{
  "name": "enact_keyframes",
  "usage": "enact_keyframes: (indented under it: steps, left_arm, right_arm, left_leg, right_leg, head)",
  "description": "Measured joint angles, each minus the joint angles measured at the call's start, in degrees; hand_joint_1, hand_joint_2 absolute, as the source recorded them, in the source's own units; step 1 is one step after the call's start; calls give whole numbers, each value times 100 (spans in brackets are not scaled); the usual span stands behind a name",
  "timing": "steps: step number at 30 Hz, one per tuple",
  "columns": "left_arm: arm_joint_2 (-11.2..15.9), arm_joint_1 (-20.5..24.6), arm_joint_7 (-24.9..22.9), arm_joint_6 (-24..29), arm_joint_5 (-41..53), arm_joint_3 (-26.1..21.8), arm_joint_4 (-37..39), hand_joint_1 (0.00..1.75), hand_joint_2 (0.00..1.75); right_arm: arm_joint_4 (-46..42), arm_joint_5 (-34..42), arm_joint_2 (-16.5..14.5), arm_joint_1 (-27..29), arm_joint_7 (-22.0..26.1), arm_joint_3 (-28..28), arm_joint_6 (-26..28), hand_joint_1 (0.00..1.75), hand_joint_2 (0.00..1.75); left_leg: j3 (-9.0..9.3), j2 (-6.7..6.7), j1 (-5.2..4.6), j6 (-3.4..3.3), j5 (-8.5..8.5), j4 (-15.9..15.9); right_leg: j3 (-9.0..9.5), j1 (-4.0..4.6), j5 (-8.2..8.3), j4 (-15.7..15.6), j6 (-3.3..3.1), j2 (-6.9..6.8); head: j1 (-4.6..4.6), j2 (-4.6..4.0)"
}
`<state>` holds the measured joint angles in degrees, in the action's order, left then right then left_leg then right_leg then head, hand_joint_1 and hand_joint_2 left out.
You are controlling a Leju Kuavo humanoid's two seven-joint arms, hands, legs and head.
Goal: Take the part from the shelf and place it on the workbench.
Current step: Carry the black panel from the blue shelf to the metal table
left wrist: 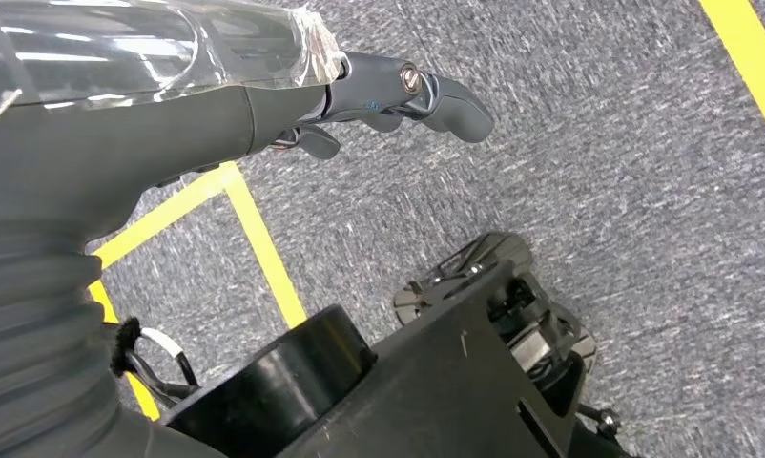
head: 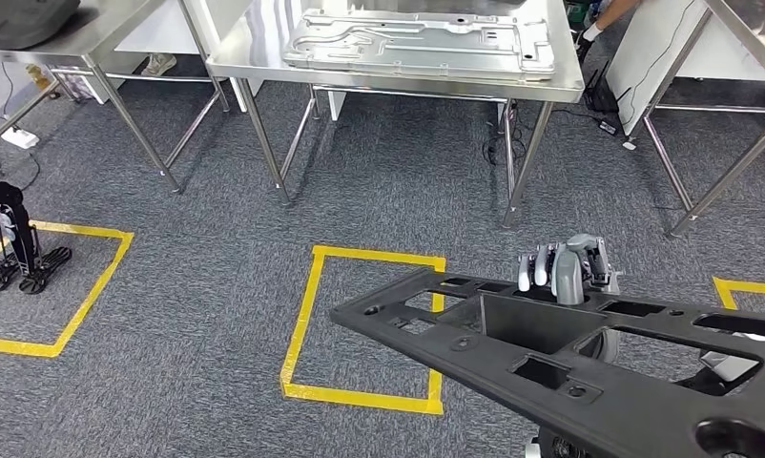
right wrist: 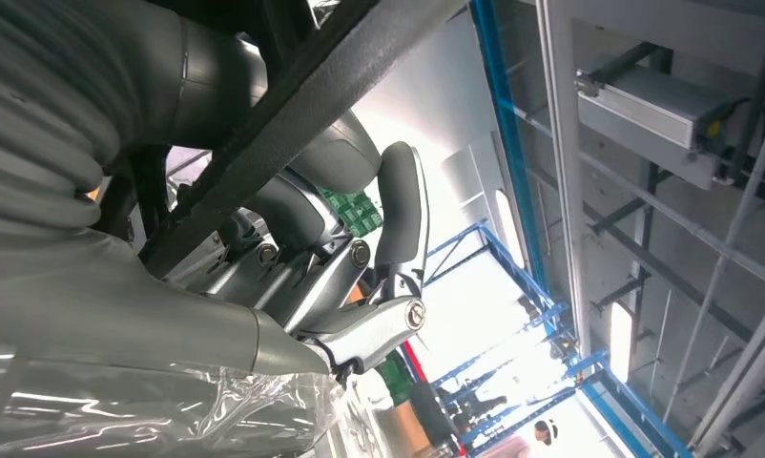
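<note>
- Head view: the long black plastic frame part with cut-out openings point(head: 569, 353) is carried low in front of the body, above the grey carpet point(head: 217, 286). It is held by the right hand point(head: 565, 270), whose fingers are curled over its far edge.
- The stainless-steel workbench point(head: 264, 57) stands well apart ahead, and its worktop is largely taken by a pressed silver metal panel point(head: 426, 43); the part could be set onto it or overhang the near edge.
- The left hand point(left wrist: 398, 95) hangs with fingers apart, holding nothing, so the part could tilt or slip from a one-sided grasp.
- A person's gloved hand point(head: 589, 33) near the far right corner could be struck.
</note>
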<state>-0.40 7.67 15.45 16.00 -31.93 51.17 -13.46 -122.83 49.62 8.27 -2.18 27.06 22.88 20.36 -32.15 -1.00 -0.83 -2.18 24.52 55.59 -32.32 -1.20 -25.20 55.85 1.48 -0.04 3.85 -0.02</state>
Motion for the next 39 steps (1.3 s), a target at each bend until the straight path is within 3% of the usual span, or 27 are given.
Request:
enact_keyframes:
  steps: [2, 4, 6, 7, 9, 10, 12, 15, 17, 20, 21, 22, 23, 25, 26, 27, 29, 30, 32, 33, 34, 35, 36, 37, 38, 39]
  left_arm:
    - [4, 8, -3, -2, 1, 0, 0, 0, 175]
    - [3, 8, -3, -30, 1, 0, 0, 0, 175]
    - [4, 4, 6, -94, -1, 1, -1, 0, 175]
    - [4, 3, 14, -128, -2, 2, -1, 0, 175]
    - [7, 7, 28, -168, -2, 2, -1, 0, 175]
    - [8, 12, 31, -175, -2, 2, -1, 0, 175]
    - [9, 22, 33, -177, 0, 2, 0, 0, 175]
    - [13, -2, 31, -175, 5, 2, 2, 0, 175]
    - [14, -9, 30, -173, 11, 2, 1, 0, 175]
    - [14, -14, 31, -173, 16, 2, 0, 0, 175]
    - [14, -23, 31, -173, 16, 2, 0, 0, 175]
    - [14, -31, 31, -173, 17, 2, 0, 0, 175]
    - [14, -38, 31, -173, 18, 2, 0, 0, 175]
    - [13, -51, 28, -173, 20, 2, 0, 0, 175]
    - [13, -52, 26, -173, 23, 2, 0, 0, 175]
    - [13, -48, 25, -174, 29, 2, 0, 0, 175]
    - [15, -9, 27, -178, 49, 3, -1, 0, 175]
    - [16, 15, 32, -181, 57, 4, -1, 0, 175]
    - [14, 55, 38, -189, 66, 4, -1, 0, 175]
    - [13, 55, 40, -192, 67, 5, -1, 0, 175]
    - [13, 42, 40, -195, 68, 5, -1, 0, 175]
    - [14, 21, 39, -198, 68, 6, -1, 0, 175]
    - [14, -3, 39, -199, 68, 7, -1, 0, 175]
    - [15, -19, 39, -201, 68, 8, -1, 0, 175]
    - [17, -27, 39, -202, 68, 8, -1, 0, 175]
    - [19, -33, 39, -203, 67, 9, -1, 0, 175]
  right_arm:
    - [-2, 15, -17, -22, 7, 0, 5, 175, 175]
    - [-3, 46, -27, -26, 26, 0, 8, 175, 175]
    - [-4, 89, -27, -24, 61, 0, 15, 175, 175]
    - [-7, 113, -27, -24, 79, 0, 21, 175, 175]
    - [-22, 140, -27, -24, 108, 0, 42, 175, 175]
    - [-35, 146, -27, -22, 123, -1, 53, 175, 175]
    - [-62, 148, -26, -10, 149, -2, 81, 175, 175]
    - [-103, 151, -22, 21, 178, -10, 117, 175, 175]
    - [-128, 152, -16, 30, 183, -17, 125, 175, 175]
    - [-140, 155, -11, 61, 184, -21, 126, 175, 175]
    - [-141, 156, -8, 75, 184, -21, 127, 175, 175]
    - [-141, 156, -4, 85, 185, -22, 129, 175, 175]
    - [-141, 156, -1, 94, 186, -22, 135, 175, 175]
    - [-142, 155, 6, 117, 191, -23, 157, 175, 175]
    - [-144, 155, 8, 133, 195, -24, 174, 175, 175]
    - [-159, 153, 9, 148, 200, -25, 187, 175, 175]
    - [-206, 147, 10, 153, 212, -28, 204, 175, 175]
    - [-235, 144, 9, 151, 220, -30, 209, 175, 175]
    - [-262, 144, 8, 151, 228, -32, 217, 175, 175]
    - [-267, 145, 6, 158, 232, -33, 221, 175, 175]
    - [-270, 146, 6, 162, 237, -33, 224, 175, 175]
    - [-273, 148, 5, 167, 243, -33, 228, 175, 175]
    - [-276, 149, 4, 172, 250, -33, 233, 175, 175]
    - [-278, 150, 4, 175, 256, -33, 237, 175, 175]
    - [-279, 151, 3, 177, 259, -33, 241, 175, 175]
    - [-279, 152, 3, 179, 261, -33, 243, 175, 175]
  left_leg:
    - [-222, 12, 38, 89, 288, 495]
    - [-620, 22, 86, 166, 643, 1326]
    - [-809, 31, 121, 201, 688, 1691]
    - [-716, 37, 132, 202, 549, 1497]
    - [-270, 69, 138, 168, 189, 630]
    - [-69, 86, 122, 133, 98, 245]
    - [112, 106, 86, 49, 115, -113]
    - [248, 87, 89, -89, 166, -178]
    - [405, 77, 89, -174, 194, -200]
    - [582, 65, 61, -235, 349, -204]
    - [665, 54, 55, -239, 421, -204]
    - [765, 39, 52, -234, 503, -205]
    - [872, 24, 52, -223, 595, -205]
    - [1068, 6, 47, -183, 800, -205]
    - [1147, 5, 42, -150, 894, -228]
    - [1244, 6, 39, -110, 952, -259]
    - [1325, 11, 37, -36, 903, -175]
    - [1243, 17, 42, -7, 785, 61]
    - [760, 27, 60, 47, 568, 853]
    - [426, 33, 81, 82, 599, 1270]
    - [106, 35, 103, 118, 774, 1578]
    - [-168, 36, 125, 152, 1051, 1745]
    - [-404, 39, 146, 188, 1366, 1792]
    - [-553, 44, 161, 216, 1577, 1674]
    - [-646, 52, 171, 233, 1591, 1446]
    - [-698, 64, 178, 238, 1308, 1121]
  right_leg:
    - [8, -30, 8, -11, -36, -17]
    - [3, -34, -7, -11, -46, -24]
    - [14, -43, -41, -11, -40, -21]
    - [34, -50, -66, -12, -30, -16]
    - [101, -59, -117, -15, 11, -10]
    - [135, -55, -143, -23, 44, -8]
    - [191, -46, -163, -33, 126, -6]
    - [218, -49, -169, 85, 227, -6]
    - [-37, -52, -308, 544, 240, -3]
    - [-804, -24, -642, 1584, 224, 2]
    - [-969, -19, -717, 1675, 224, 3]
    - [-1040, -17, -713, 1566, 223, 2]
    - [-1030, -16, -581, 1286, 218, 1]
    - [-924, -1, 76, 572, 182, -5]
    - [-869, 22, 342, 349, 153, -2]
    - [-828, 40, 501, 234, 113, 6]
    - [-707, 57, 399, 214, 36, 33]
    - [-625, 40, 334, 193, -6, 42]
    - [-435, 1, 194, 164, -66, 43]
    - [-331, -15, 102, 155, -81, 41]
    - [-217, -32, 4, 152, -85, 45]
    - [-89, -52, -100, 150, -79, 58]
    - [63, -76, -217, 148, -65, 74]
    - [221, -100, -333, 145, -46, 88]
    - [380, -123, -450, 141, -23, 96]
    - [530, -142, -567, 126, 3, 97]
  head:
    - [17, 0]
    - [27, 0]
    - [27, 0]
    - [28, 0]
    - [28, 0]
    - [26, 0]
    - [25, 0]
    - [16, 0]
    - [3, 0]
    - [-7, 0]
    - [-8, 0]
    - [-8, 0]
    - [-10, 0]
    - [-14, 0]
    - [-14, -1]
    - [-13, -1]
    - [-14, 0]
    - [-15, 0]
    - [-7, 0]
    - [-3, 0]
    - [1, 0]
    - [-1, 0]
    - [-1, 0]
    - [-1, 0]
    - [-1, 0]
    - [-1, 0]
